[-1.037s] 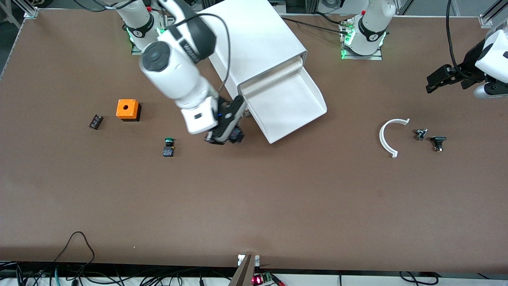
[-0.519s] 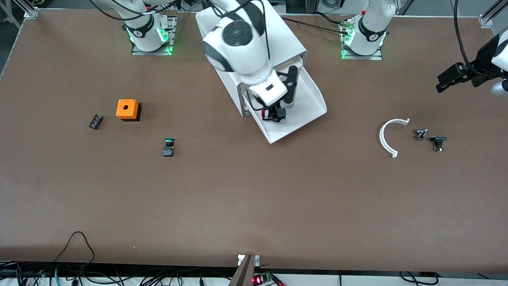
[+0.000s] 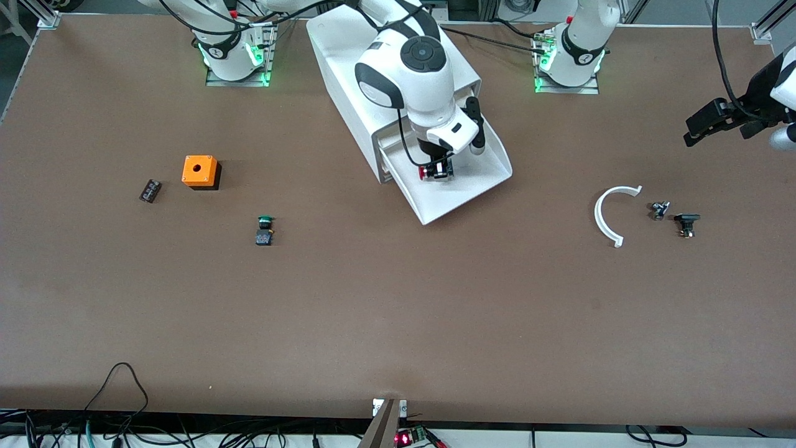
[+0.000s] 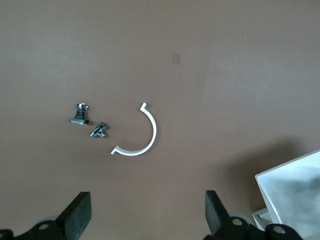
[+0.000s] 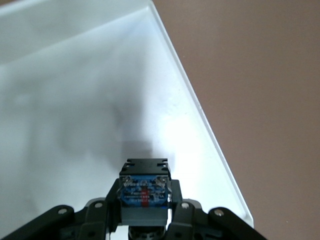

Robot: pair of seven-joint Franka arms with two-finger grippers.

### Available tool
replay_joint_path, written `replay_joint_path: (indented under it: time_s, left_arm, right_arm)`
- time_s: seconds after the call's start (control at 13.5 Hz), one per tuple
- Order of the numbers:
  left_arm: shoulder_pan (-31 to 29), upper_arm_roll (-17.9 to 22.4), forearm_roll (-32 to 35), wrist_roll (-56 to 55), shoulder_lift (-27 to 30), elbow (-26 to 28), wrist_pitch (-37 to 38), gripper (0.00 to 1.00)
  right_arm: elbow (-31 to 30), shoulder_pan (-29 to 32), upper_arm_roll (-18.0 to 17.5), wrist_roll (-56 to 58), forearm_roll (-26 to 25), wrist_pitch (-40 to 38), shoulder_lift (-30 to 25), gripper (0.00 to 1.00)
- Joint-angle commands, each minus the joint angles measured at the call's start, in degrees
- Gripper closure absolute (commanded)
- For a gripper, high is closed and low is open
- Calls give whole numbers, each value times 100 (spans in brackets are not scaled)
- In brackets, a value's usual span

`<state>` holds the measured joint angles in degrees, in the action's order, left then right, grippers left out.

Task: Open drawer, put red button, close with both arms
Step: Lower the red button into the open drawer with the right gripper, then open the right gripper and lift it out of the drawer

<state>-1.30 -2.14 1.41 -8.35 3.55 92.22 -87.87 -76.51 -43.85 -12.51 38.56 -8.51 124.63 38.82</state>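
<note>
Over the open drawer, the right pincer is clenched on the red button, so placing is in hand; next it likely lowers and releases, clear of the tray's raised rim. Waiting over the surface's left-arm end, the left pincer hangs released.

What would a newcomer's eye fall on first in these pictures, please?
Most striking is the right gripper, shut on the red button over the open drawer pulled out of the white cabinet. The left gripper waits open over the left arm's end of the table, and an orange box stands toward the right arm's end.
</note>
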Motion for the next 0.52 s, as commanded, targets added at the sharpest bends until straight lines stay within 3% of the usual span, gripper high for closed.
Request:
replay_joint_path:
  time_s: [0.0, 0.44]
  left_arm:
    - [16, 11, 132, 377, -4, -99, -72, 0]
    - [-19, 29, 105, 405, -12, -73, -90, 0]
  right_arm:
    - [242, -62, -14, 414, -55, -158, 152, 65]
    - [207, -308, -14, 653, -37, -176, 266, 60]
